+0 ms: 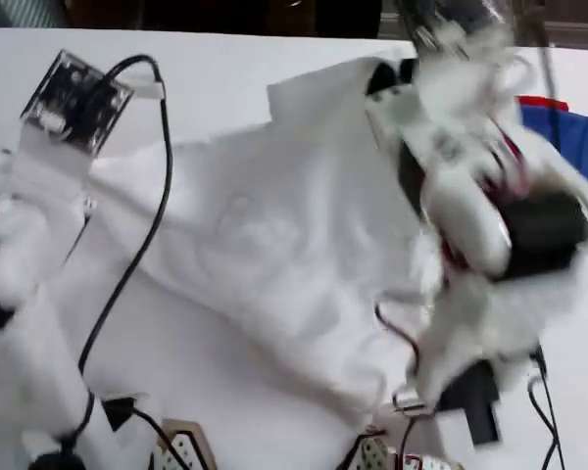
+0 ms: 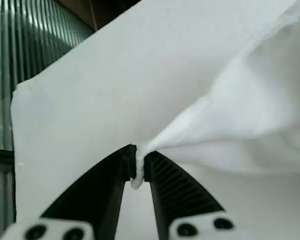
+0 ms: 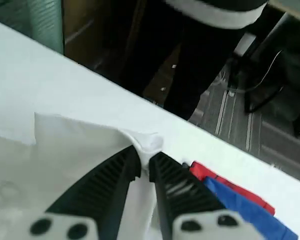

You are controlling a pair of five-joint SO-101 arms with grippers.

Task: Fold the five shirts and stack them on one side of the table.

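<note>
The left claw (image 2: pixel 138 167) is clamped shut on a small pinch of the white shirt (image 2: pixel 250 100), the cloth rising from between its black jaws in a stretched fold. The right claw (image 3: pixel 145 161) is likewise closed on this shirt, nipping a bunched bit of its edge close to the tabletop's far edge. In the high view the white shirt (image 1: pixel 274 245) lies rumpled across the middle of the tabletop (image 1: pixel 225 59), reaching from the left side toward the far right. A blue shirt (image 1: pixel 559 132) and a red shirt (image 1: pixel 541 102) lie together by the far right corner, the red nearer the far edge, both just beside the right claw. A black cable (image 1: pixel 127 274) runs over the tabletop's left part toward the near edge.
</note>
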